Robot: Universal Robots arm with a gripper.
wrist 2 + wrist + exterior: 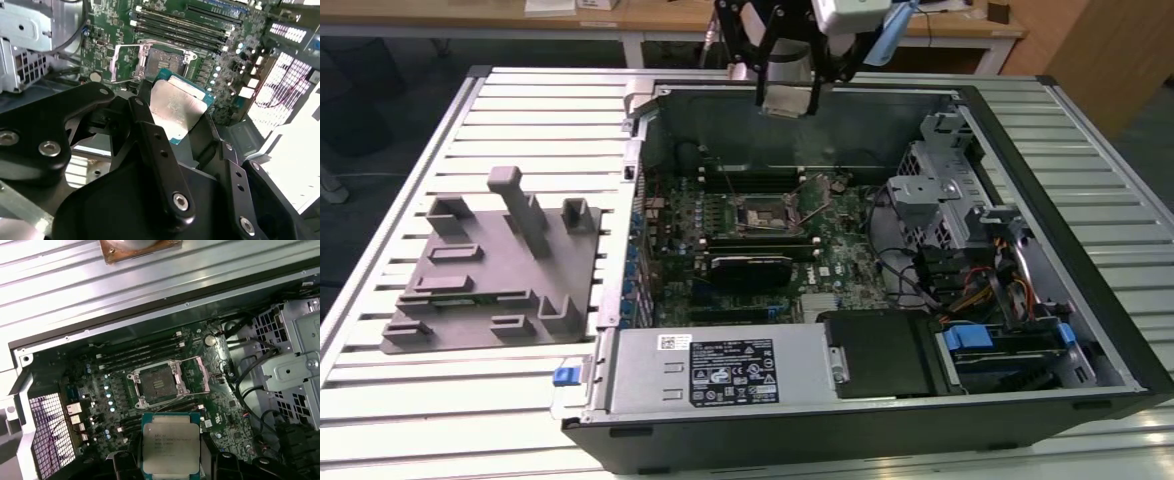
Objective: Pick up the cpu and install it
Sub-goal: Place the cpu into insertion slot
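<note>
cpu in my grip, hovering over the open case [854,432]
my pincer [171,464] pinches the cpu [170,442] by 2 edges, high above the bare socket [156,382]. carry step, i judge; seating would need its edges squared to that frame.

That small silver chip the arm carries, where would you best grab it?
Probably by two opposite thin edges of the cpu, from above its metal top: it is a flat square, and the jaws of the gripper pinch it that way here.
</note>
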